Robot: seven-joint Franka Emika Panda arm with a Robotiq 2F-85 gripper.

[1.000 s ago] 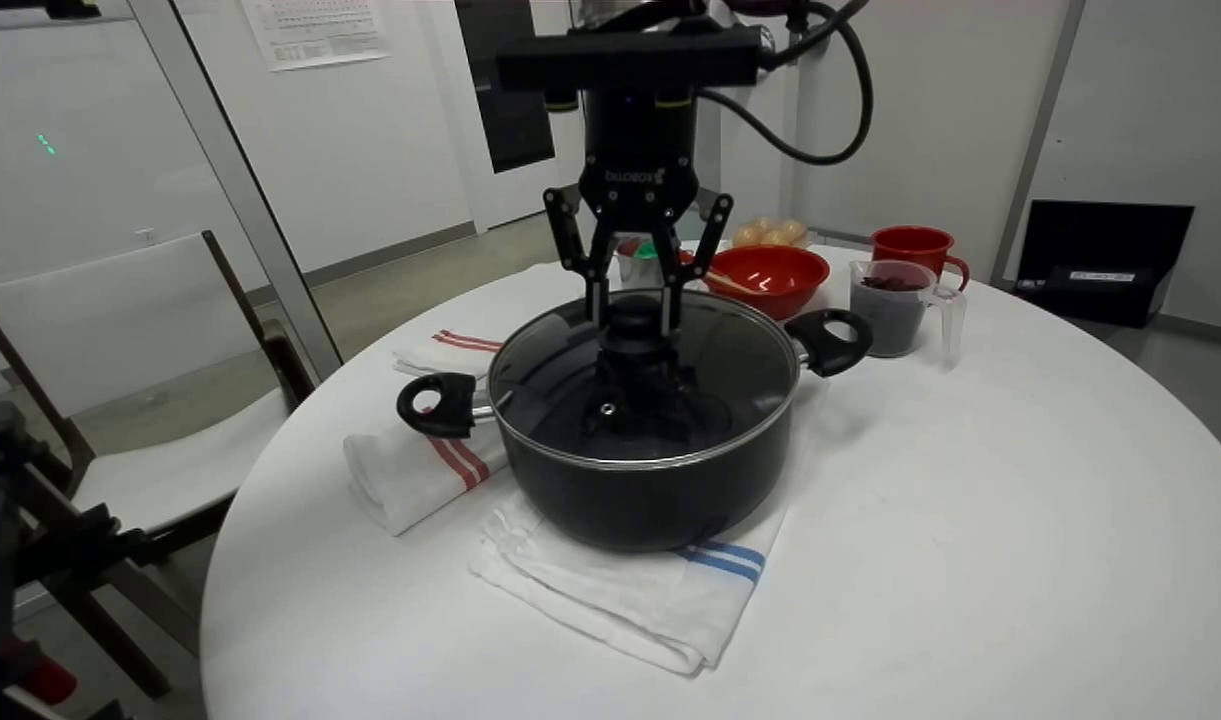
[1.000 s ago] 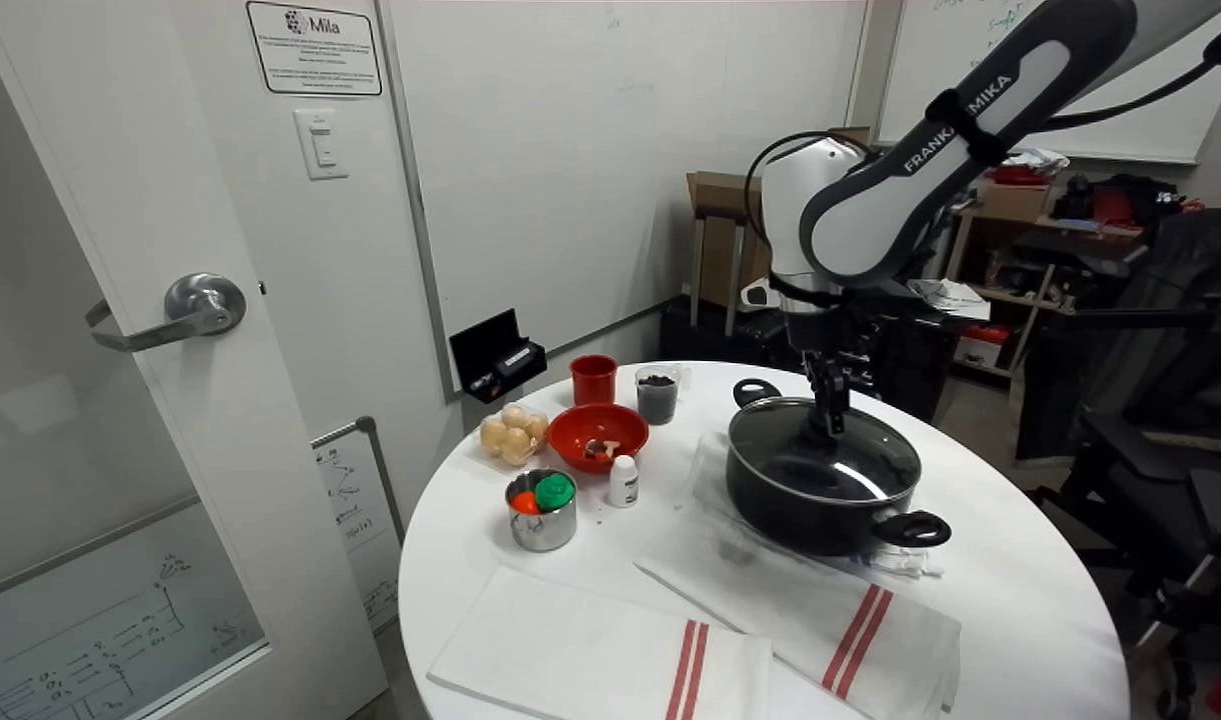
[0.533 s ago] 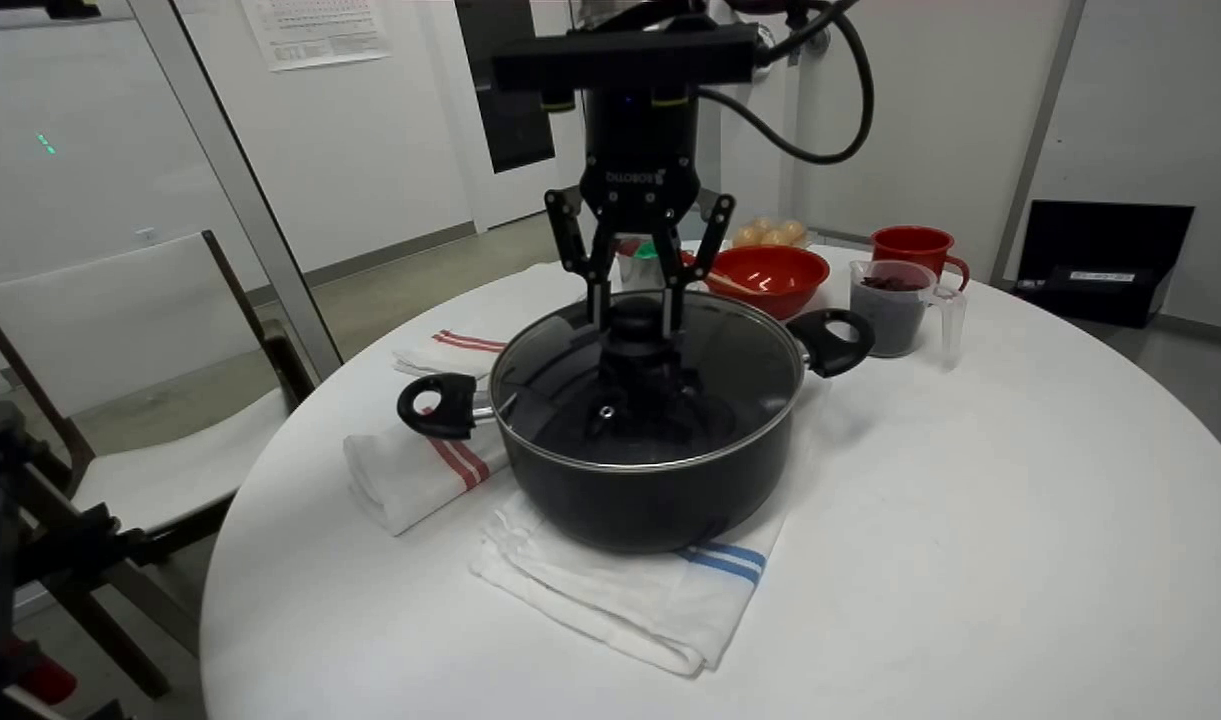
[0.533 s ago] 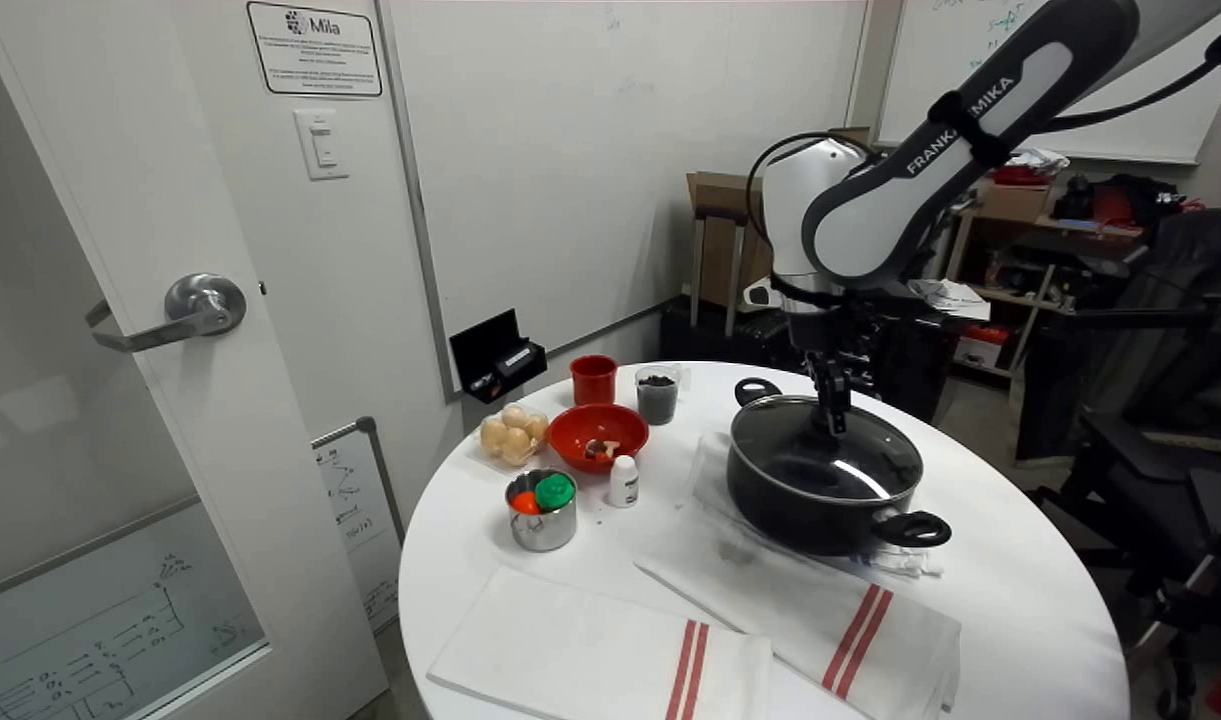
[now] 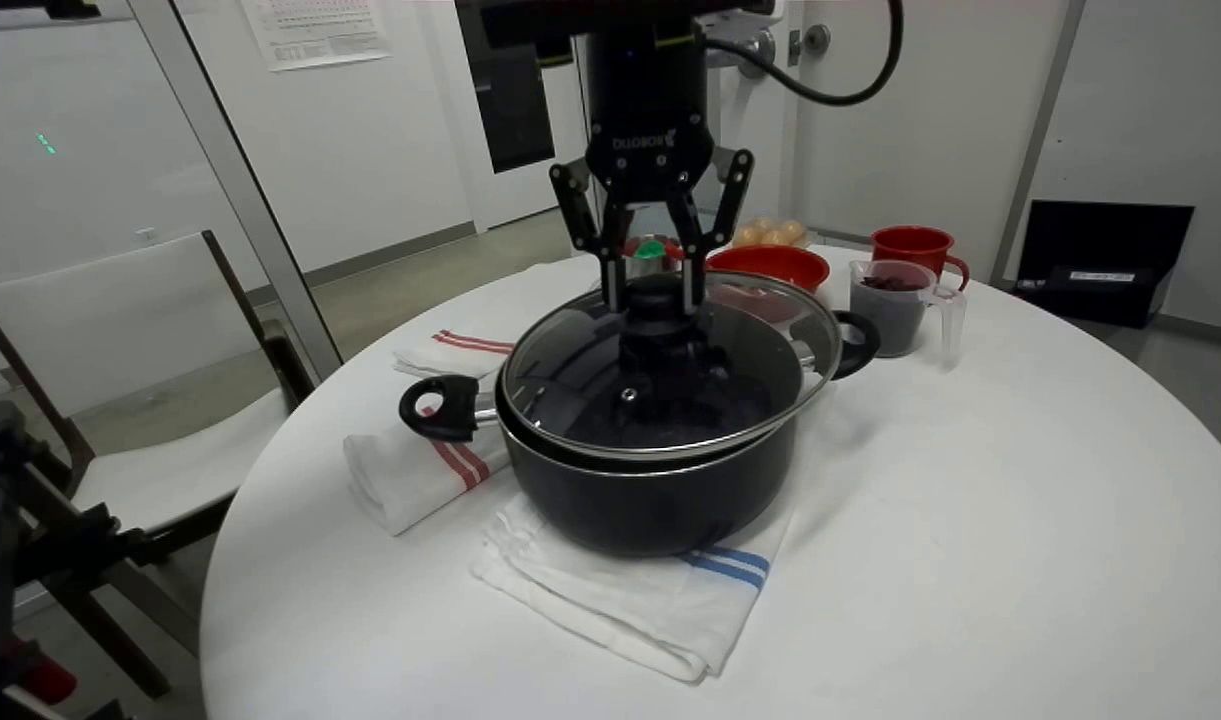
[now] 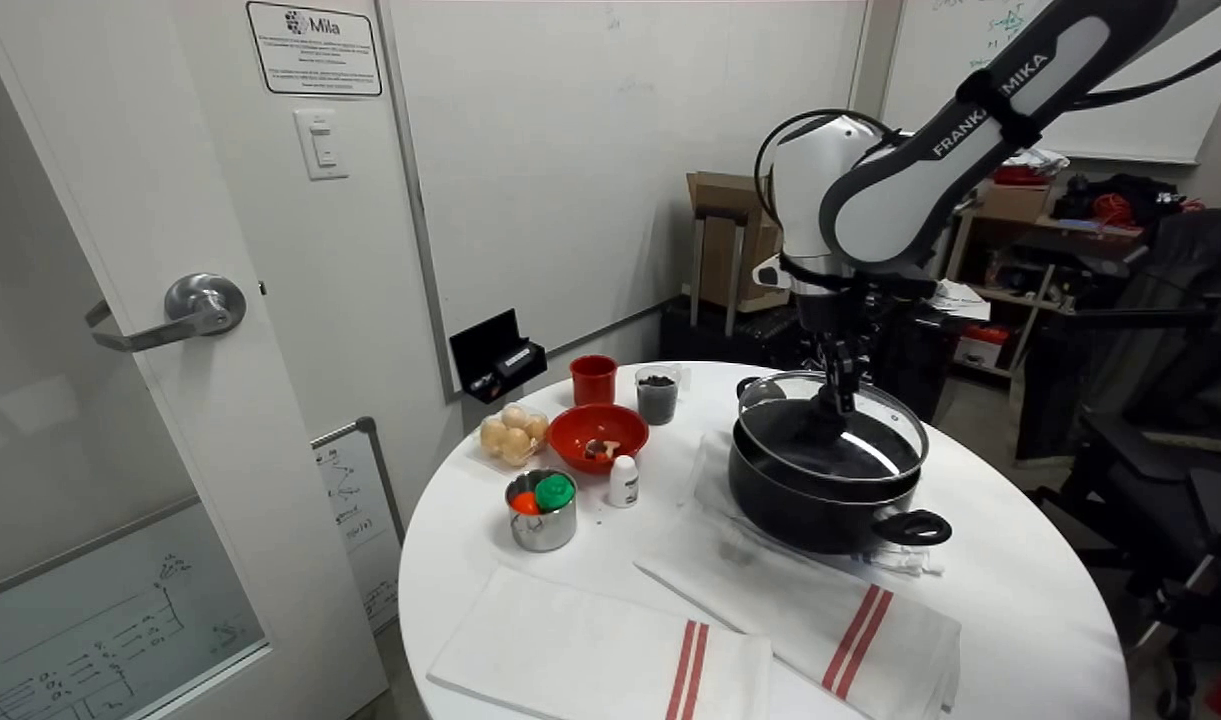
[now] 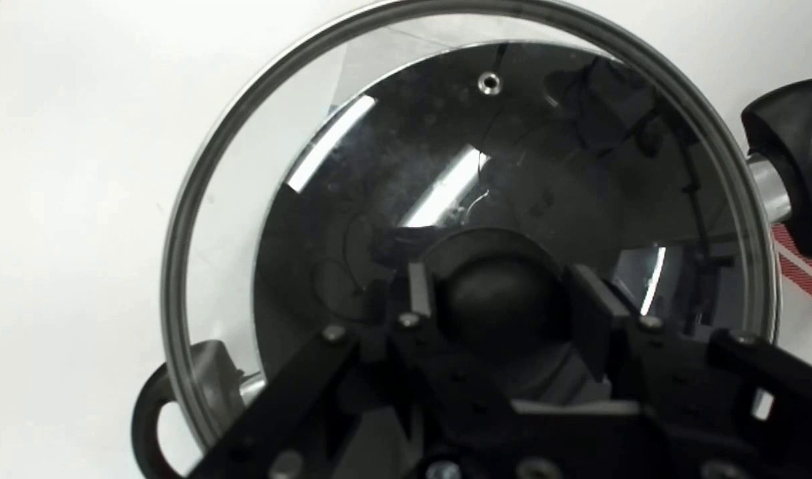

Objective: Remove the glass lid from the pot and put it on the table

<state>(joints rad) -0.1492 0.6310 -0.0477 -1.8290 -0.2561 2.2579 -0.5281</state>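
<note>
The glass lid (image 5: 590,390) is raised a little off the black pot (image 5: 650,515) and slightly tilted. It is shifted over one side handle in this exterior view, and its lower edge is close to the pot rim; I cannot tell if they touch. My gripper (image 5: 654,296) points down, shut on the lid's black centre knob. In an exterior view the lid (image 6: 875,455) also shows above the pot (image 6: 810,518). In the wrist view the gripper (image 7: 505,293) has its fingers on both sides of the knob. The pot stands on a towel on the round white table (image 5: 990,520).
Folded white towels (image 5: 620,610) lie under and beside the pot, also in an exterior view (image 6: 590,640). A red bowl (image 6: 570,440), red cup (image 6: 593,382), measuring cup (image 6: 657,402), eggs (image 6: 513,436), metal cup (image 6: 542,530) and white bottle (image 6: 623,484) stand nearby.
Half a second ago the lid sat flat on the pot. Now the gripper has risen with the lid, which has come up off the rim and shifted a little sideways.
</note>
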